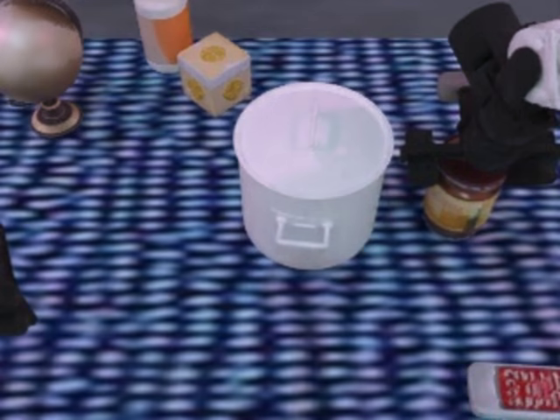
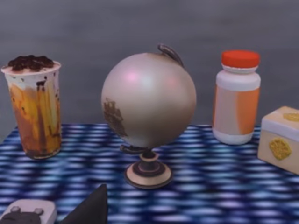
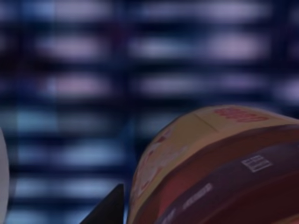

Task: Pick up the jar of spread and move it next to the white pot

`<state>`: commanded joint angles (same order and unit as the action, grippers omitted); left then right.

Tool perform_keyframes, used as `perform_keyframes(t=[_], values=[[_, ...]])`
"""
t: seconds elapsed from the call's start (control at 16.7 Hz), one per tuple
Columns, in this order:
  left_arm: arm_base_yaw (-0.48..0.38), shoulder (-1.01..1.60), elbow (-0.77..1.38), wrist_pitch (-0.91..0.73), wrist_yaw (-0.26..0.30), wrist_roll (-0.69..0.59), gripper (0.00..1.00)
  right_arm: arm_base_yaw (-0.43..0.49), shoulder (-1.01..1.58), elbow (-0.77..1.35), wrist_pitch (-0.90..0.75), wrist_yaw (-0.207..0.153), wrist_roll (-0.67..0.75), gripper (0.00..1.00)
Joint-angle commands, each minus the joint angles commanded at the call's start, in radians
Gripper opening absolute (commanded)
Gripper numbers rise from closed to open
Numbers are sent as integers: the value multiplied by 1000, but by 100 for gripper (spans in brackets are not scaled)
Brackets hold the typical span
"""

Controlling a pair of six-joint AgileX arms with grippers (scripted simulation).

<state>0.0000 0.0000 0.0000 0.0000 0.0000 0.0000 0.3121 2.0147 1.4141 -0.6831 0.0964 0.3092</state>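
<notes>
The jar of spread (image 1: 459,208) has a dark lid and a yellow-tan label and stands upright just right of the white pot (image 1: 312,171), a short gap apart. My right gripper (image 1: 477,162) comes down over its lid and is shut on the jar. In the right wrist view the jar (image 3: 219,163) fills the lower right beside one dark fingertip (image 3: 110,207); the other finger is hidden. I cannot tell whether the jar rests on the cloth. My left gripper (image 1: 9,302) is parked at the table's left edge, open.
At the back left stand a globe (image 1: 37,52), a white bottle with orange label and red lid (image 1: 164,31) and a tan cube (image 1: 215,72). A red-and-white box (image 1: 516,389) lies at the front right. The left wrist view adds a drink cup (image 2: 33,107).
</notes>
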Motion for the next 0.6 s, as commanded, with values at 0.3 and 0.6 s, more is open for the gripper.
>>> perform_keyframes(t=[0.3, 0.6], values=[[0, 0, 0, 0, 0, 0, 100, 0, 0, 0, 0, 0, 0, 90], [0, 0, 0, 0, 0, 0, 100, 0, 0, 0, 0, 0, 0, 100]])
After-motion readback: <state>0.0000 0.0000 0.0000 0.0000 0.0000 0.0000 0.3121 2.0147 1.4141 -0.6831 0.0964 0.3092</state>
